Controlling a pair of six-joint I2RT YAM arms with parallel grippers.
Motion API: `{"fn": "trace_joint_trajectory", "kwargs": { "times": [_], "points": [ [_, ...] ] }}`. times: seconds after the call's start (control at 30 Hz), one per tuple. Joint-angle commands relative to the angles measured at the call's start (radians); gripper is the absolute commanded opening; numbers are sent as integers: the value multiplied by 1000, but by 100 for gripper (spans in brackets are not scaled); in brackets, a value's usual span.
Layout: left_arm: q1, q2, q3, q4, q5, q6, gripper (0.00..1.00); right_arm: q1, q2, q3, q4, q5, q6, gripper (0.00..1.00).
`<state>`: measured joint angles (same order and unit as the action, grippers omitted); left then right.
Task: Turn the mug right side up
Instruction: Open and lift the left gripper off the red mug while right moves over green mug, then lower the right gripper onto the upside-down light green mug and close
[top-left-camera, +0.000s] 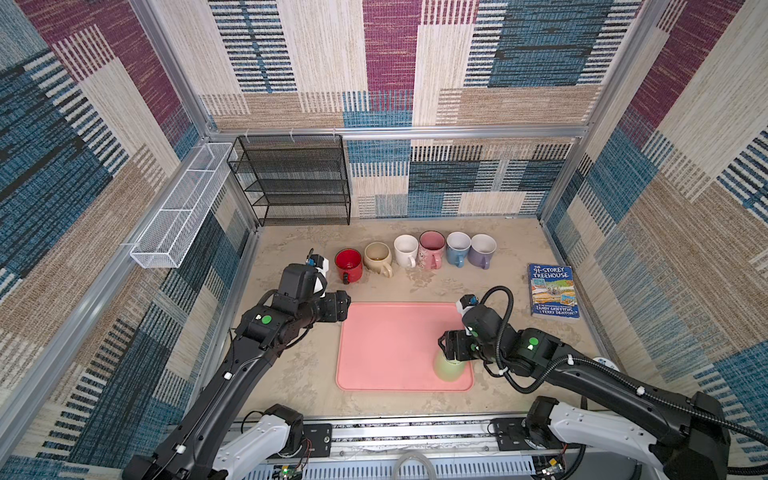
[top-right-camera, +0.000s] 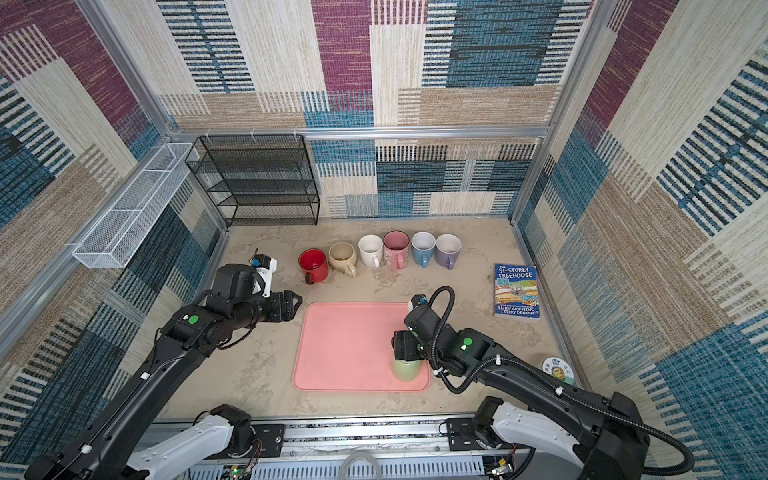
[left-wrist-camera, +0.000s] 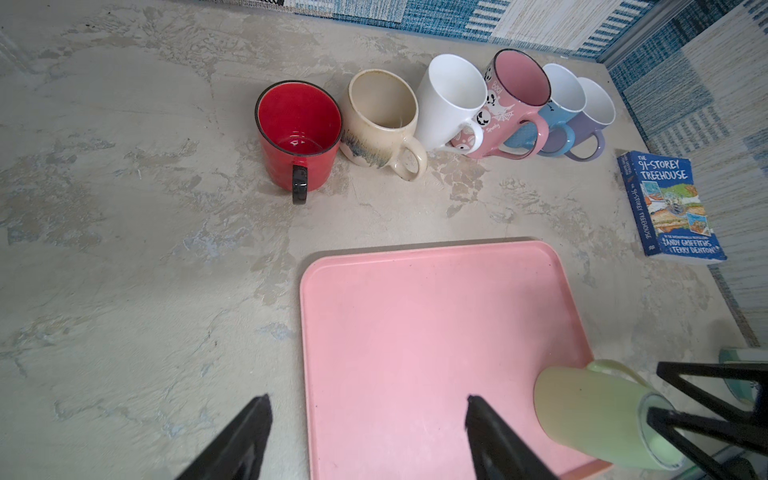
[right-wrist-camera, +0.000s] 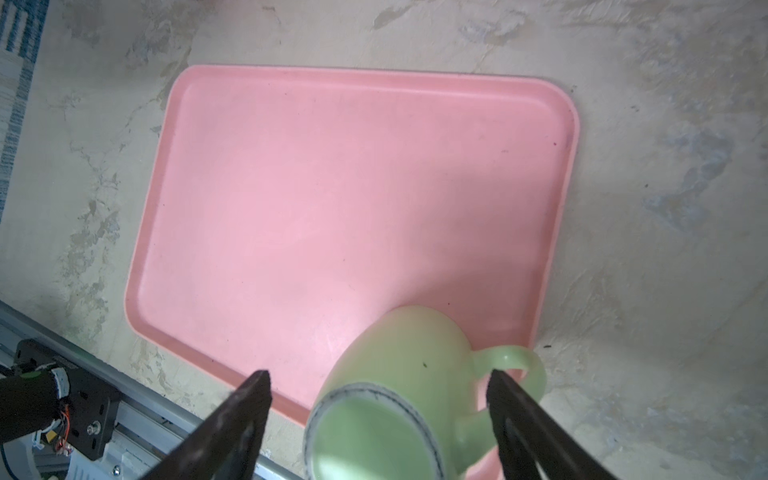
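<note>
Presently the green mug (right-wrist-camera: 399, 374) stands mouth down, base up, on the pink tray (top-left-camera: 386, 340), in its near right corner, close to the rim. It is the only thing on the tray. The handle points out over the tray's right edge.

Six mugs stand in a row at the back of the tabletop (top-left-camera: 299, 374), all upright with handles toward the front: red (top-left-camera: 348, 262), cream (top-left-camera: 377, 257), white (top-left-camera: 405, 249), pink (top-left-camera: 432, 247), blue (top-left-camera: 458, 247), purple (top-left-camera: 483, 249). Nothing is seen inside them; the cream one is stained.

The right gripper (right-wrist-camera: 378, 374) hangs over the green mug, jaws spread wide to either side of the base. One finger (right-wrist-camera: 519, 407) crosses the handle; whether they touch cannot be told. Nothing is grasped.

The left gripper (left-wrist-camera: 368, 399) is released too, holding nothing, above the tray's far left corner.

Open pink floor lies left of the mug. A book (top-left-camera: 553, 291) lies well apart, near the right wall.
</note>
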<state>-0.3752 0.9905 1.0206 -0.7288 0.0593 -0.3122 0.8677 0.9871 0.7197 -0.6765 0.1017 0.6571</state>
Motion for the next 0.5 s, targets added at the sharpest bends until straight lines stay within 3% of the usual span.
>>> {"fn": "trace_joint_trajectory", "kwargs": {
  "times": [0.0,0.47],
  "points": [
    [0,-5,-12,25,23,10,78,21,-11,-1,-39,-28,31,84],
    [-1,4,-16,39,37,21,78,97,37,-31,-70,6,76,89]
  ]
}}
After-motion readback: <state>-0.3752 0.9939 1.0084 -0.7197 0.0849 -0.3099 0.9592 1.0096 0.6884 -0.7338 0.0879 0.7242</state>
